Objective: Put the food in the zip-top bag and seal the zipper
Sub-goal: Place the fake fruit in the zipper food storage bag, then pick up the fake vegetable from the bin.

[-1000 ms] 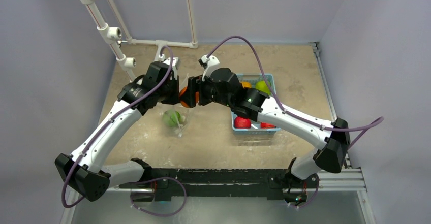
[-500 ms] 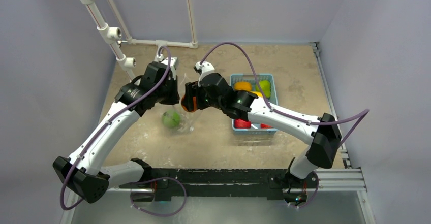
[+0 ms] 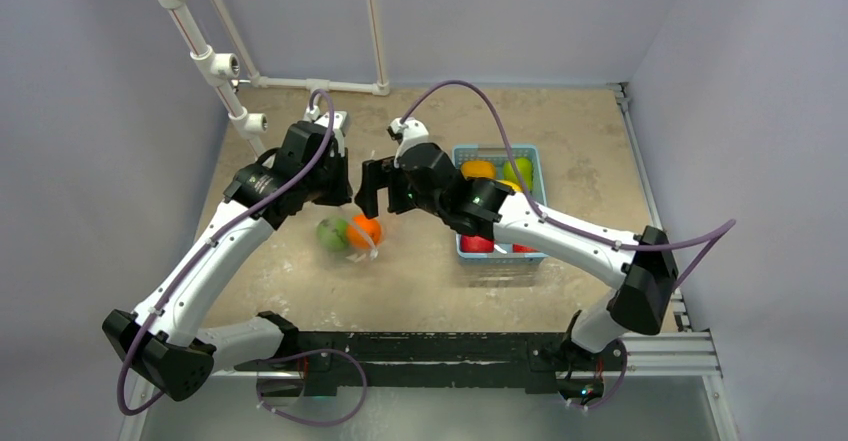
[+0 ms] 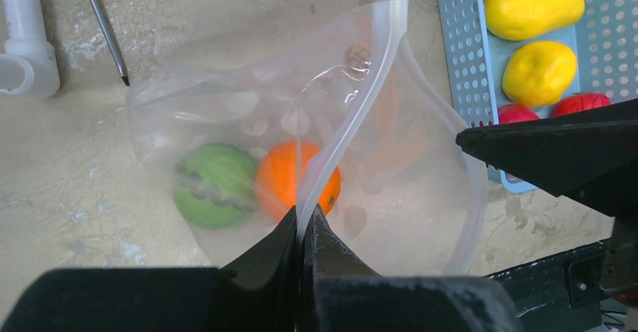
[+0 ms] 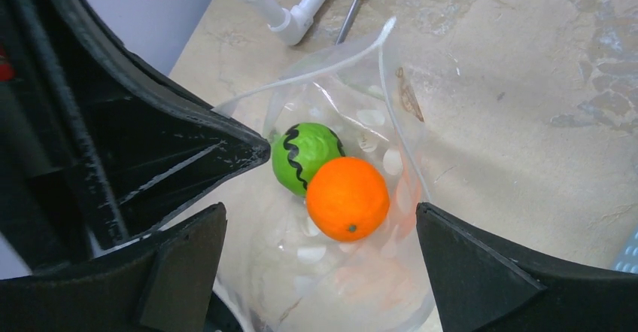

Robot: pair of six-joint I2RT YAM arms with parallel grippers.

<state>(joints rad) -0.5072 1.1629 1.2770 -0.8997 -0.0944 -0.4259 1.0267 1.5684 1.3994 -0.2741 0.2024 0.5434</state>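
The clear zip-top bag (image 4: 248,121) hangs open over the table. My left gripper (image 4: 303,213) is shut on its whitish zipper strip (image 4: 361,83) and holds the mouth up. Inside the bag lie a dark-striped green fruit (image 5: 305,150) and an orange fruit (image 5: 347,198); both also show in the top view, the green one (image 3: 332,231) left of the orange one (image 3: 364,230). My right gripper (image 5: 320,253) is open and empty above the bag's mouth, and it shows in the top view (image 3: 377,187). More fruits, yellow (image 4: 533,8) and red (image 4: 581,104), sit in the basket.
The light-blue slotted basket (image 3: 535,166) stands right of the bag. A screwdriver (image 4: 104,27) and white pipe fittings (image 4: 26,38) lie at the far left. A white pipe frame (image 3: 210,61) stands at the back left.
The orange fruit was held in my right gripper above the bag; now it lies inside the bag beside the green fruit, and the right gripper is open.
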